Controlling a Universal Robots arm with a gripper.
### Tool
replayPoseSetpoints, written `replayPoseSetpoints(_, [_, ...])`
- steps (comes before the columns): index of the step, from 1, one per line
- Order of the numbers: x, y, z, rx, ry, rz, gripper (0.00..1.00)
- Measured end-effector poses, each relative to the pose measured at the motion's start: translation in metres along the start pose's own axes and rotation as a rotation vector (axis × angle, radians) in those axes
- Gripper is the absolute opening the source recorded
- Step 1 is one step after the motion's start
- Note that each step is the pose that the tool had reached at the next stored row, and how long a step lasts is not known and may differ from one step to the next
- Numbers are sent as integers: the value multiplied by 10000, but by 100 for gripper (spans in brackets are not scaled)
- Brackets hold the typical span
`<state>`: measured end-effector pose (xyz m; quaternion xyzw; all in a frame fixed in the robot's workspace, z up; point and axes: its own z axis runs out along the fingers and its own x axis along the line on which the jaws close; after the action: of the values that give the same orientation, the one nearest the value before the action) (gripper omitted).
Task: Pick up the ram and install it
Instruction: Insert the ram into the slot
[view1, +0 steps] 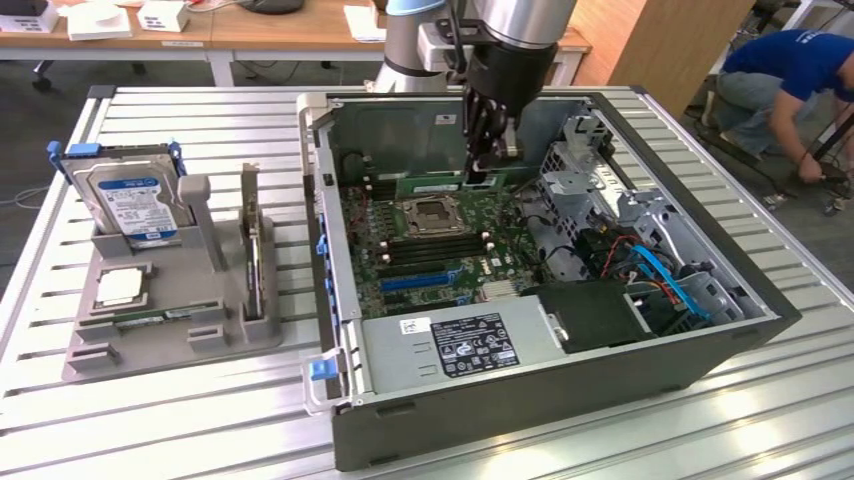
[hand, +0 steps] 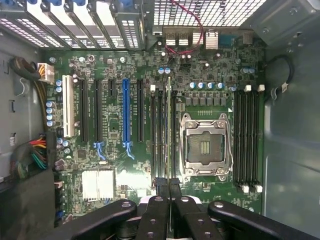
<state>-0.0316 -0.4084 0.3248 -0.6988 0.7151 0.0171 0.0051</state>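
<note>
Nearest me in the exterior view, the power supply (view1: 454, 345) lies along the six o'clock edge of the open computer case (view1: 747, 330). The grey parts holder (view1: 174, 320) sits out at nine o'clock from the case, with the hard drive (view1: 127, 200) standing in it and the processor chip (view1: 118, 287) lying flat. Further in, the CPU socket (view1: 434, 215) sits mid-board with no chip in it. Just above it in the picture, toward twelve o'clock, the gripper (view1: 477, 172) hangs down into the case, its claw clamped on the ram (view1: 434, 186).

So I judge the pick-up done: the ram is in the case, over the bank of memory slots on the near side of the socket. The install isn't finished as far as I can see (the claw hasn't let go). The stick isn't pressed home yet, though I can't tell whether it is resting at the slot mouth.

The wrist view settles the alignment, which the exterior view leaves unclear. There the gripper (hand: 168, 192) has its fingers together and the ram (hand: 169, 130) shows edge-on as a thin line. It runs along the memory slots between the CPU socket (hand: 205, 145) and the blue expansion slot (hand: 125, 112). The exterior view adds the side-on look at the stick, the holder, and, farthest off at two o'clock, a person (view1: 787, 70) crouched past the case.
</note>
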Motion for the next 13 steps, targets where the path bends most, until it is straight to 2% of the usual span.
replayPoseSetpoints(13, [2,-1,71,0,0,-6,11])
